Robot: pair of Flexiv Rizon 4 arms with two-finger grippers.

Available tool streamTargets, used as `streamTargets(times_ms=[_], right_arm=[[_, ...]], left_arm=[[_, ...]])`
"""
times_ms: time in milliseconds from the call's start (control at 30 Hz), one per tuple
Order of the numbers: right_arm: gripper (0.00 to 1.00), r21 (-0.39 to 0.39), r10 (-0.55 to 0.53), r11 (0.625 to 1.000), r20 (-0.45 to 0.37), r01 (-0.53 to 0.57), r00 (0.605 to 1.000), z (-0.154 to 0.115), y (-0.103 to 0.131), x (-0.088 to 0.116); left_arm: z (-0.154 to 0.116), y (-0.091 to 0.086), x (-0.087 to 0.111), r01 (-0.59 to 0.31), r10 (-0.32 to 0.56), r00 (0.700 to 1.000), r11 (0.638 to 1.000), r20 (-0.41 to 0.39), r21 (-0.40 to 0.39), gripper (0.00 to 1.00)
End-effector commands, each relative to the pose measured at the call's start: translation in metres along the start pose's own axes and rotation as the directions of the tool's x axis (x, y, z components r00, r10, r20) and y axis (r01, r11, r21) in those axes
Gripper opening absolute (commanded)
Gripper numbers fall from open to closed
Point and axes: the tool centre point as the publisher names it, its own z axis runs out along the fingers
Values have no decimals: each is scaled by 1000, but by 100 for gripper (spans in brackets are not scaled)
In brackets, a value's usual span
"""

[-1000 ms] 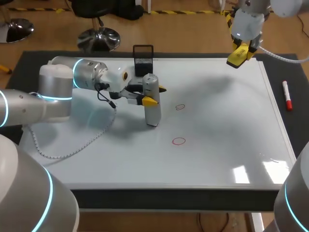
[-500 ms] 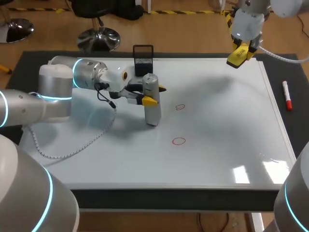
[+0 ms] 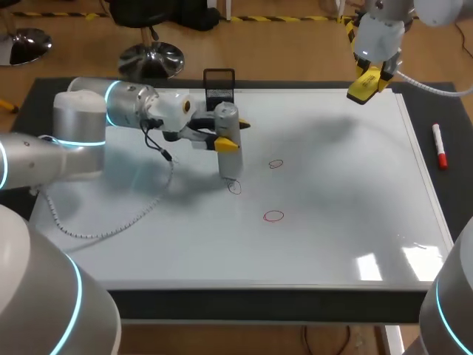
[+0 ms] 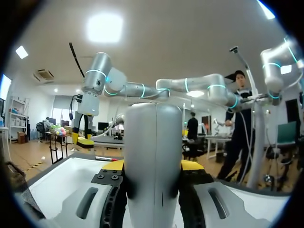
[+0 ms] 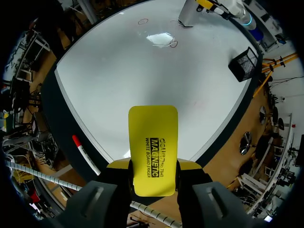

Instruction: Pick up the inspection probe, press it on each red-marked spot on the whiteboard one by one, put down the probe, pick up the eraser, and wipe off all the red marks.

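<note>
My left gripper [image 3: 233,134] is shut on the grey inspection probe [image 3: 229,159], which stands upright over the whiteboard [image 3: 332,192]. Just below its tip is a small scribbled mark [image 3: 234,186]. Two red circles lie to the right, one farther back [image 3: 276,163] and one nearer [image 3: 273,216]. In the left wrist view the probe [image 4: 153,142] fills the space between the yellow fingertips [image 4: 191,165]. My right gripper [image 3: 367,78] hangs above the board's far right corner, shut on the yellow eraser [image 3: 363,87]. The eraser [image 5: 153,142] shows from above, with the board [image 5: 142,80] and the probe [image 5: 188,14] far below.
A black mesh holder [image 3: 219,85] stands at the board's far edge behind the probe. A red marker [image 3: 439,146] lies on the dark mat right of the board. My left arm's coiled cable [image 3: 111,222] trails over the board's left part.
My left gripper has lifted the probe and drawn it slightly back and left, uncovering the small mark where its tip stood. The right arm has not moved.
</note>
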Motion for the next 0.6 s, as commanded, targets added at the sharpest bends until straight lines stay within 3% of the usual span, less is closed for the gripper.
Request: streamTargets(times_ms=[33, 600], right_arm=[[0, 2, -1, 1000, -3, 1, 1000, -2, 0, 0], [0, 2, -1, 1000, -3, 1, 1000, -2, 0, 0]], left_arm=[[-10, -13, -2, -17, 18, 999, 999, 30, -33, 0], [-76, -39, -45, -59, 80, 967, 994, 242, -93, 0]])
